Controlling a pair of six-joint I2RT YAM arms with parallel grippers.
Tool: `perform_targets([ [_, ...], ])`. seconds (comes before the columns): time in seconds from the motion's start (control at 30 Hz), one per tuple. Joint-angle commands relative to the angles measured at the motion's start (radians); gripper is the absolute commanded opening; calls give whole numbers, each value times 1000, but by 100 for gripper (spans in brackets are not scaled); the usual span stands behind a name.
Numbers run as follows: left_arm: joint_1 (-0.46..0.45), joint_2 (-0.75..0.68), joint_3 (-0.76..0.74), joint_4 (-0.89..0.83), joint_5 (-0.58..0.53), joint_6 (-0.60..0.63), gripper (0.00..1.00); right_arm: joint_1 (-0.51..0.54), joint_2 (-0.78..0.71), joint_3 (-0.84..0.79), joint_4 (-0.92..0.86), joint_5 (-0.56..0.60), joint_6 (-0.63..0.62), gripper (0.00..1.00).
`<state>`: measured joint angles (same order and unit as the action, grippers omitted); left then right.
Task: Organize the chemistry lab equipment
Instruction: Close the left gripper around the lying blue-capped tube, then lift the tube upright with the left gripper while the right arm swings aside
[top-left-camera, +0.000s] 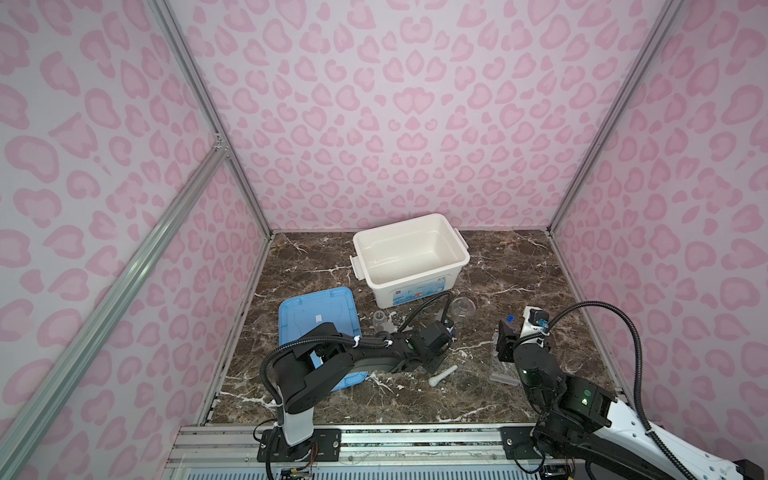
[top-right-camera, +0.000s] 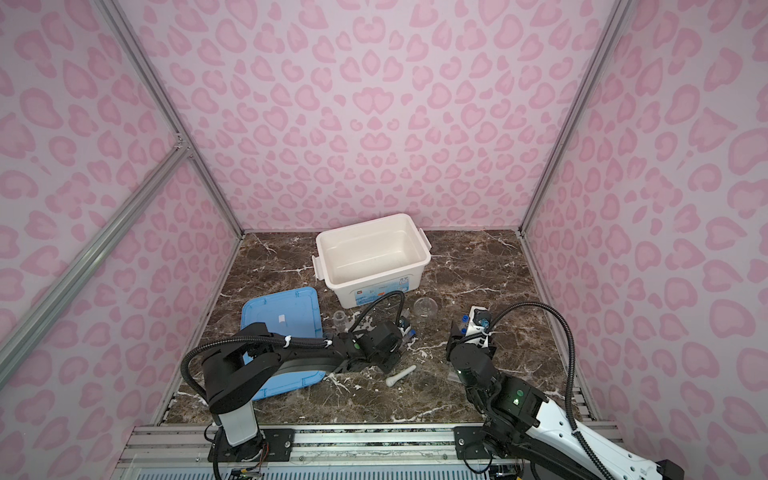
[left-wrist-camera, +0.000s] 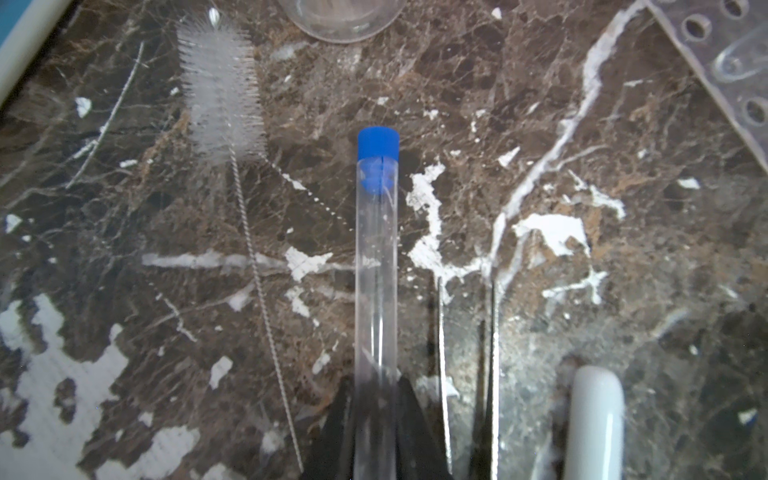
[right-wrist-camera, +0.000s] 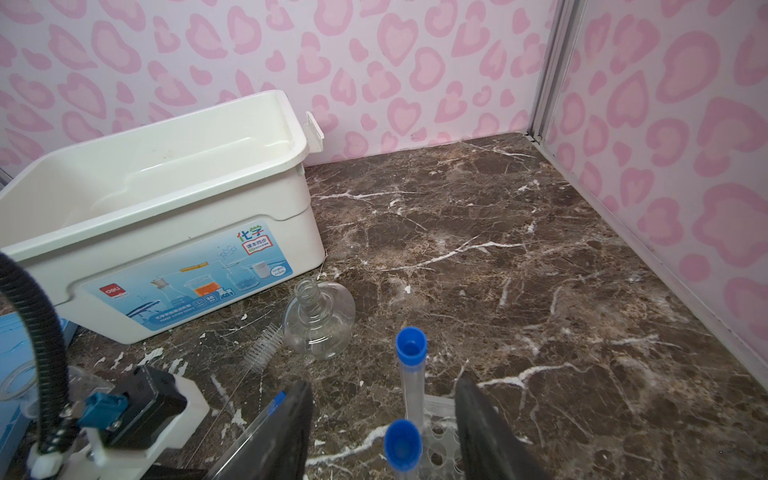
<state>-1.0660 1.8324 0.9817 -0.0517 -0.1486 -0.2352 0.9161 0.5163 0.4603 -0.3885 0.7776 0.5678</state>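
Brown marble table seen from above. Mid-table, the left gripper (left-wrist-camera: 374, 401) has its jaws narrowed onto the uncapped end of a clear, blue-capped tube (left-wrist-camera: 376, 257). This is on the near side of the white bin (top-left-camera: 415, 286), right of the blue lid (top-left-camera: 316, 307). A brush (left-wrist-camera: 222, 83) and a pestle (top-left-camera: 444, 375) lie close by. At the right, the right gripper (right-wrist-camera: 382, 382) stands part open above 2 capped tubes (right-wrist-camera: 411, 374) upright in the rack (right-wrist-camera: 440, 432).
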Motion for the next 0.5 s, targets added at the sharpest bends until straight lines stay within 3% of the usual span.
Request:
perform_targets([
  [0.0,1,-29,4,-17,20,-11,15,-2,5,12,18,-11,-13,57],
  [0.33,-2,-148,0,14,-15,19,15,-23,48,69,81,-163,-79,57],
  [0.47,-7,-221,-38,68,-21,44,15,-123,36,83,93,-374,-55,58],
])
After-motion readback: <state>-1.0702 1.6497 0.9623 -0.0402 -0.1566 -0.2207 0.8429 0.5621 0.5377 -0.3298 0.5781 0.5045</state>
